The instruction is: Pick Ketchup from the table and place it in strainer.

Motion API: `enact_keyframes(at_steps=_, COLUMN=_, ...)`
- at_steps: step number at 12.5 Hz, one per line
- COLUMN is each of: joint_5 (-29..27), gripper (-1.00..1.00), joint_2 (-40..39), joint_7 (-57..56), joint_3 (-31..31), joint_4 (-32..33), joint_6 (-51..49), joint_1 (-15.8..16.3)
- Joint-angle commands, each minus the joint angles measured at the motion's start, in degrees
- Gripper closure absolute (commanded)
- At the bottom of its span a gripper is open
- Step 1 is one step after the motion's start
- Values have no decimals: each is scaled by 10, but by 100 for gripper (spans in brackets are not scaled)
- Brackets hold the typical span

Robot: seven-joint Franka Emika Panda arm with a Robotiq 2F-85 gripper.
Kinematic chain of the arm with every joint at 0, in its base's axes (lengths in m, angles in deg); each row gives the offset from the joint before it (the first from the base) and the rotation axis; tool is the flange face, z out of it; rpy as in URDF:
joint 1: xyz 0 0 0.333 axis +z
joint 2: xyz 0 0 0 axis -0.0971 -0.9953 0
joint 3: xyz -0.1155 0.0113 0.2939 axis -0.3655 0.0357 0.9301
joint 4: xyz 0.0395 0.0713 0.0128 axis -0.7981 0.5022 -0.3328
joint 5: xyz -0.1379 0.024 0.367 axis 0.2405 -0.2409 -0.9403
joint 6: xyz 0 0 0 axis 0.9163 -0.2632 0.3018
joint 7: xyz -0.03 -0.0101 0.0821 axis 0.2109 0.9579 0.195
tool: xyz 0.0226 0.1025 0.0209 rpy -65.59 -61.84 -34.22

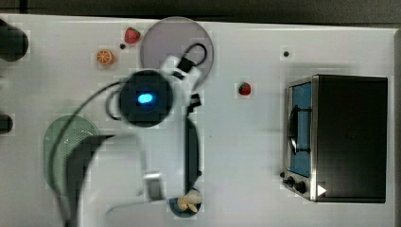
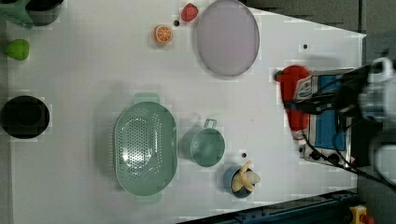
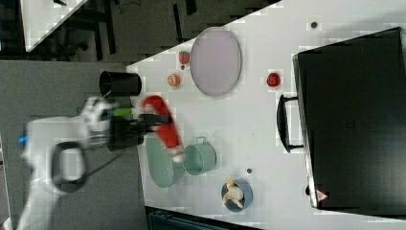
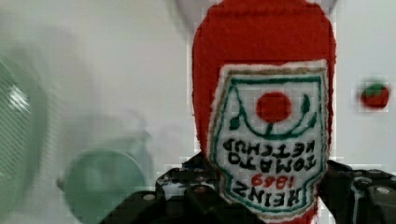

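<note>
Across the left view from its left, we find the strainer [image 2: 145, 147] empty on the counter [image 2: 84, 116] and the ketchup bottle [image 2: 295, 100] pinched aloft in the tool [image 2: 322, 103]; we judge transport underway, requiring carriage over the strainer before release.

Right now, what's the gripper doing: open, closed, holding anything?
Gripper: closed on the ketchup, held up off the table; the strainer has nothing in it.
</note>
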Motion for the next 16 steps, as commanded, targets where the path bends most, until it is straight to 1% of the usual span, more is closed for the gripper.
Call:
enact_keyframes(at_steps=1, joint_5=-4, gripper=-21, joint_2=-12, joint_7=125, joint_3=66, joint_4=-8, joint_6=-22, joint_1=25)
enact_keyframes(at_steps=3, joint_5=-5, gripper=-21, joint_2=-24, joint_7=249, joint_3=114, joint_4=-9, joint_6=-19, joint_1=32)
enact_keyframes(at_steps=5, joint_5=-6, gripper=-21, joint_2=-49, joint_7=350, joint_3=162, joint_4=-12, joint_6=-3, joint_1=38)
enact_keyframes(at_steps=9, joint_5=-3, gripper=-21, joint_2=-129, joint_7=497, joint_3=237, joint_4=-14, joint_6=98, joint_1=48)
enact_keyframes(at_steps=11, joint_5=10, gripper=-21, joint_2=-177, joint_7=536, joint_3=251, joint_4=-14, joint_6=131, joint_1=59)
enact_keyframes(at_steps=13, joint_5=28, gripper=-21, joint_2=-220, joint_7=550, joint_3=251, joint_4=-13, joint_6=179, joint_1=73)
enact_keyframes(at_steps=16, joint_5=61, gripper=-21, joint_2=-279, joint_7=555, joint_3=243, joint_4=-13, joint_6=229, joint_1=82)
